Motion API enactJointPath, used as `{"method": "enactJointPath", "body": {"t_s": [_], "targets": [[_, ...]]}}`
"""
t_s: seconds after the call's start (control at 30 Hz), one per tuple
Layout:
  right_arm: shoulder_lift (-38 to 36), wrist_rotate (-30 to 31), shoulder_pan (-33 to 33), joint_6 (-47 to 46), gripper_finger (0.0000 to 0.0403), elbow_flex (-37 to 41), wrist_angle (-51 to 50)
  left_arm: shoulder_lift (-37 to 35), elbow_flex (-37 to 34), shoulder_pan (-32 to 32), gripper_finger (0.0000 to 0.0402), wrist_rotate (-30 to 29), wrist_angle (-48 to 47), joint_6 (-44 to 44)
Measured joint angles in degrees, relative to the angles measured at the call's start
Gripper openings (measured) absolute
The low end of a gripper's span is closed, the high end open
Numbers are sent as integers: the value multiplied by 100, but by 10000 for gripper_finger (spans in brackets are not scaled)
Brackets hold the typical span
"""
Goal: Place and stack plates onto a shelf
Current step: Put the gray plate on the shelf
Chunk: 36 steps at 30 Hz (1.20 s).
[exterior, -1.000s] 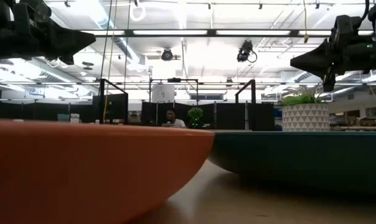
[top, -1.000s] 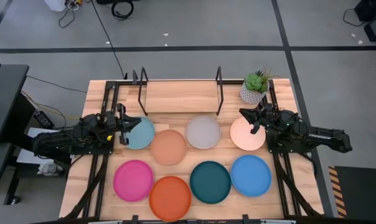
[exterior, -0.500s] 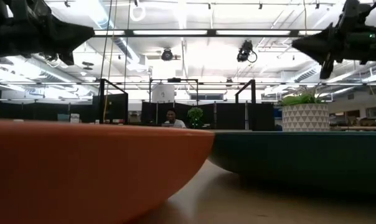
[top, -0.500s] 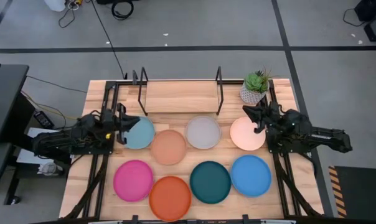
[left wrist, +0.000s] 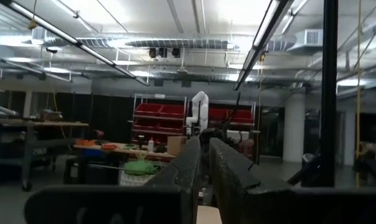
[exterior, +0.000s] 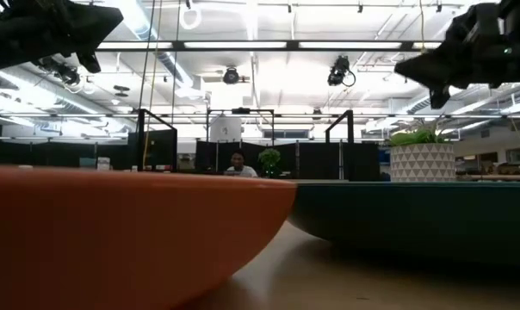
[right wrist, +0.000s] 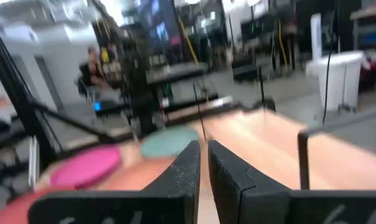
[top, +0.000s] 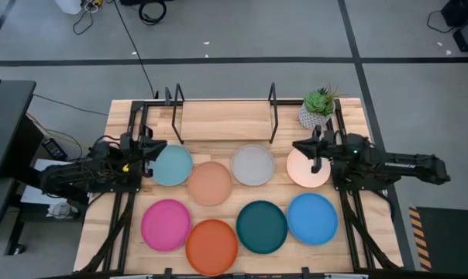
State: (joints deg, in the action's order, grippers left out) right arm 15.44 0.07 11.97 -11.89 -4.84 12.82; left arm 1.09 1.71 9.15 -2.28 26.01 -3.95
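Eight plates lie flat on the table in two rows in the high view: light blue (top: 174, 166), peach-orange (top: 210, 184), grey (top: 252, 165) and pale peach (top: 310, 170) behind; magenta (top: 166, 225), orange (top: 211, 246), teal (top: 262, 226) and blue (top: 312, 218) in front. The shelf (top: 222, 121) stands at the far edge with nothing on it. My left gripper (top: 154, 150) hovers shut over the light blue plate's left rim. My right gripper (top: 299, 147) hovers shut above the pale peach plate's far left rim. Both show raised in the low view, left (exterior: 114, 17) and right (exterior: 402, 71).
A potted plant (top: 318, 108) in a white pot stands at the far right, just right of the shelf and behind the right gripper. Black wire uprights (top: 273, 108) frame the shelf's ends. A person sits far off in the room (exterior: 236, 162).
Both grippers have risen, staying shut. The left one drew back slightly toward the table's left edge, still over the light blue plate's left rim. The right one shifted a little toward the table's left over the pale peach plate. No plate has moved.
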Motion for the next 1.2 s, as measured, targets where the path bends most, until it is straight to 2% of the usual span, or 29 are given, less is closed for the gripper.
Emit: {"method": "enactJointPath", "body": {"t_s": [0.17,0.33,0.43,0.63,0.77,1.0,1.2], "targets": [[1220,-14,-234,301,38,-242,-32,315,224,0,43,0,-122,21],[2566,9,-757,799,39,-724,-105,728,281,0,43,-64,-102,-25],[3405,299,-1165,1052,47,-1151,-345,928,281,0,43,-155,-74,-110],[4892,1037,-1772,1452,92,-2277,-1490,1162,281,0,43,-170,19,-137],[5650,1106,-1947,1589,136,-3052,-2267,1198,287,0,49,-173,9,-28],[6663,1109,-2146,1663,199,-4038,-3393,1245,289,0,111,-176,-136,38],[7436,1136,-2273,1968,200,-4547,-3929,1328,801,0,171,-537,-981,30]]}}
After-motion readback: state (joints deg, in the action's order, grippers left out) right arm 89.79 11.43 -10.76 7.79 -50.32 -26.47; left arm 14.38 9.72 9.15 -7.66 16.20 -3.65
